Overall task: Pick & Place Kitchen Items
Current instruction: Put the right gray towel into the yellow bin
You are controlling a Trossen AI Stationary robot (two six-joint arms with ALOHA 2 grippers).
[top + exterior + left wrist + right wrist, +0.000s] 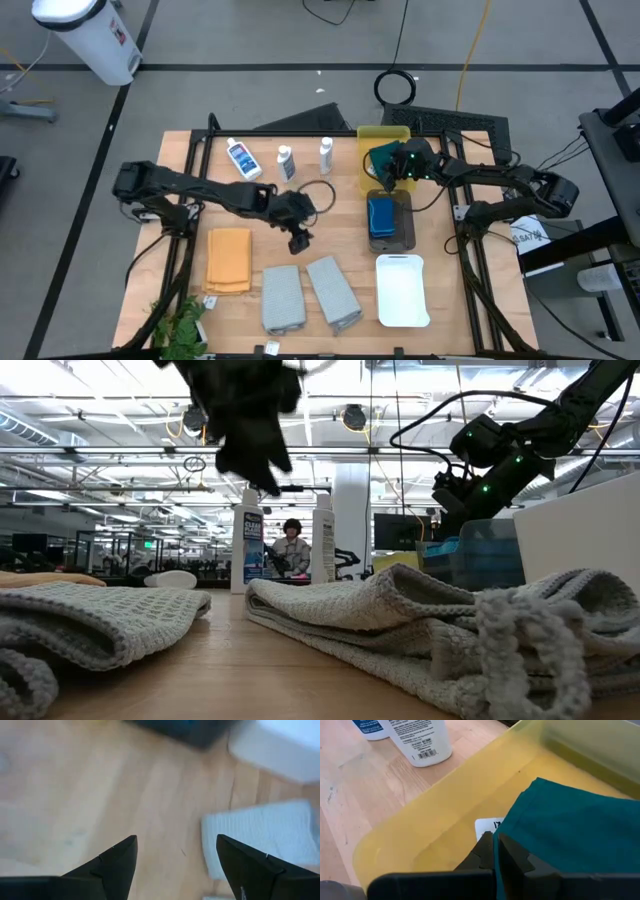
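High view, left tool (299, 240): fingers spread, empty, above bare surface (340, 215) mid-scene.
Right tool (495, 851): pressed together, pinching dark green cloth (570, 827) over far yellow tray (440, 825).
Bottles (285, 160): far left.

My right gripper (494, 851) hides one corner of the green cloth (580, 830) in the yellow tray (420, 835) — beside it, a white label (print unreadable) lies half covered.
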